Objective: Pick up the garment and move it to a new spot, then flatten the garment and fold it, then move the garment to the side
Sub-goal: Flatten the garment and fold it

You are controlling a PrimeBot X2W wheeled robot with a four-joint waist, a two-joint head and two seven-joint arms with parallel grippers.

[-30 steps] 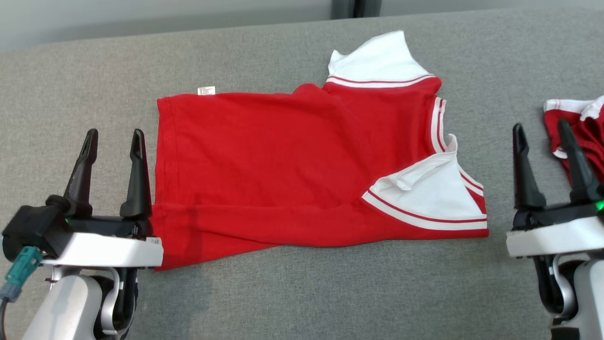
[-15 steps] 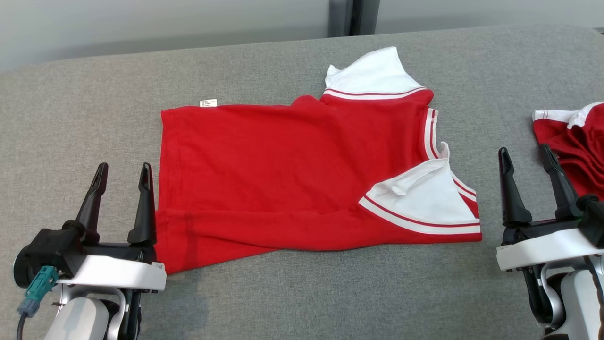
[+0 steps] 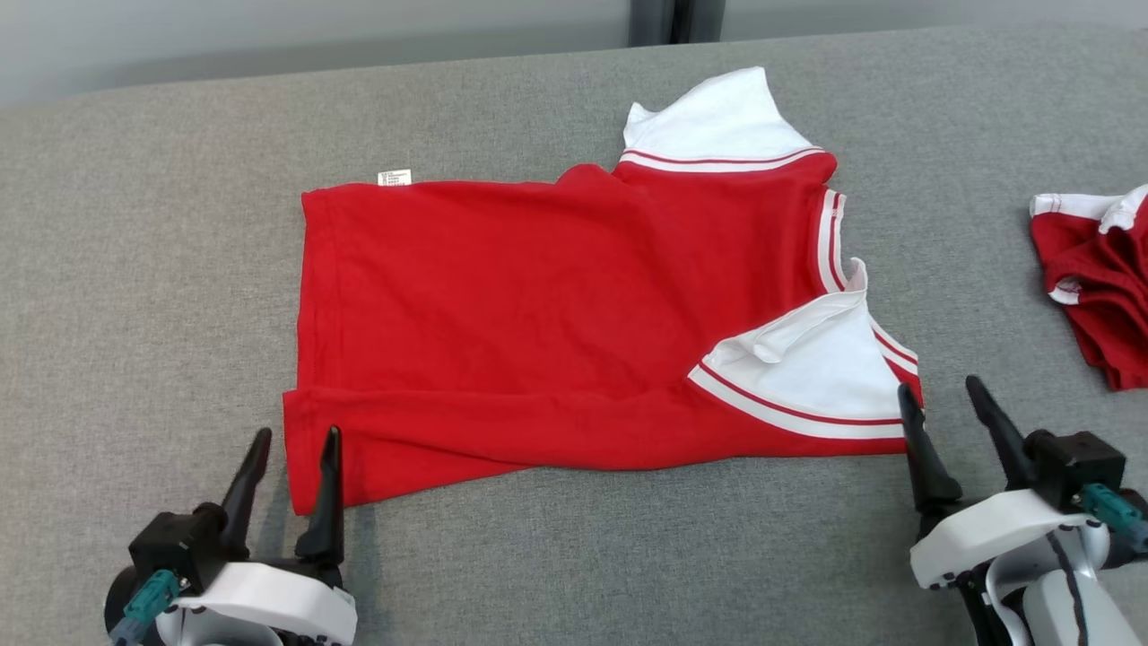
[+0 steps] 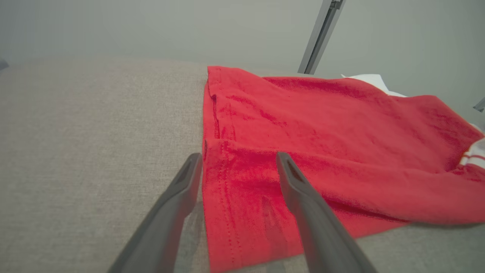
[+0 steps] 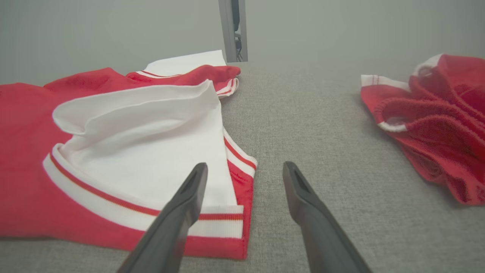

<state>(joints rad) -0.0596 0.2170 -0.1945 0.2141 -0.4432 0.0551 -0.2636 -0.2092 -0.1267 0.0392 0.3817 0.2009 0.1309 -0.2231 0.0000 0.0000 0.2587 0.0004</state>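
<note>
- My left gripper (image 3: 297, 434) stands wide with nothing between its fingers, low over the grey woven cushion surface (image 3: 134, 287). My right gripper (image 3: 940, 388) is just as wide and empty.
- The red knit shirt with white, red-striped sleeves (image 3: 538, 305) lies spread ahead of both grippers and between them. A long soft fold runs along its near edge.
- Just ahead of my left gripper sits the near hem corner (image 4: 227, 235). One finger is over red cloth, the other over bare cushion beside the hem.
- Just ahead of my right gripper is the shoulder end of the near white sleeve (image 5: 151, 151). My inner finger overlaps its corner; my outer finger is over bare cushion.
- I judge the step in hand to be a fold: pinch both near corners and carry that edge away from me, over the shirt's body.
- The near edge looks doubled, so each lower finger should slide under every layer before I close, or only the top layer will come up.
- I should close both grippers together, lift level and travel at one pace, so the crease comes out straight.
- The sleeve is puckered beyond my right fingertips and the cloth looks limp, so a deep bite at the shoulder seems safer than a tip pinch.
- A crumpled red-and-white garment (image 3: 1094, 278) lies well apart on my right gripper's outer side. I should not swing that way.
</note>
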